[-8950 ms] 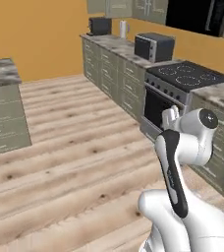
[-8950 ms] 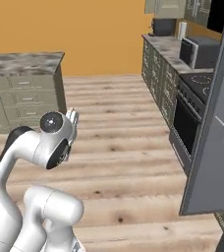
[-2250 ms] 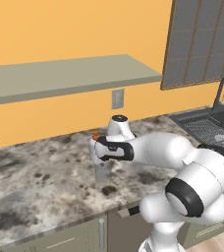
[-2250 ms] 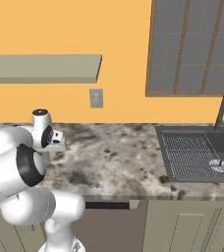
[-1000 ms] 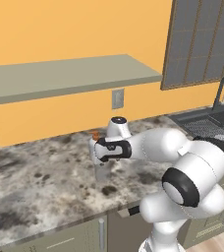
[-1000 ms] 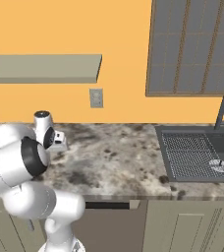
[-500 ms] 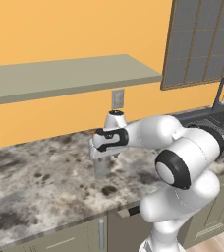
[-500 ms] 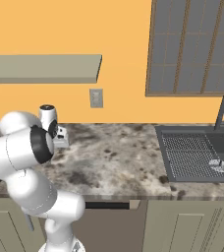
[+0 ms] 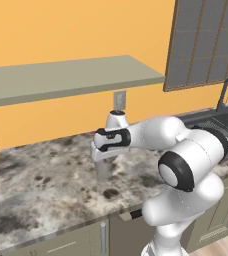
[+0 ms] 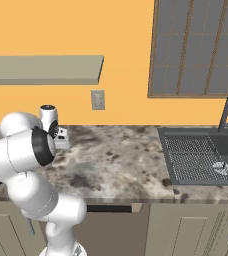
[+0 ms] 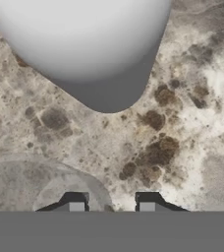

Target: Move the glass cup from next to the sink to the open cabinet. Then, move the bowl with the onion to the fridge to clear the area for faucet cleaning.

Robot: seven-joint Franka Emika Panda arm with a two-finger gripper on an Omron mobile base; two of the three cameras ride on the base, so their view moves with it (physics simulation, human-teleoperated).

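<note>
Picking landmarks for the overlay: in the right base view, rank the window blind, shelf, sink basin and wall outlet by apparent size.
1. Window blind
2. Shelf and sink basin: look alike in extent, both cut by the frame, so unranked
3. Wall outlet

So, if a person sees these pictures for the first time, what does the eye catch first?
First the big white arm, bent across the speckled stone counter, with its gripper lowered over a pale glass cup; whether the cup is gripped is unclear. Next, the orange wall with a long shelf above, and the dark sink with its curved faucet at the right.
</note>
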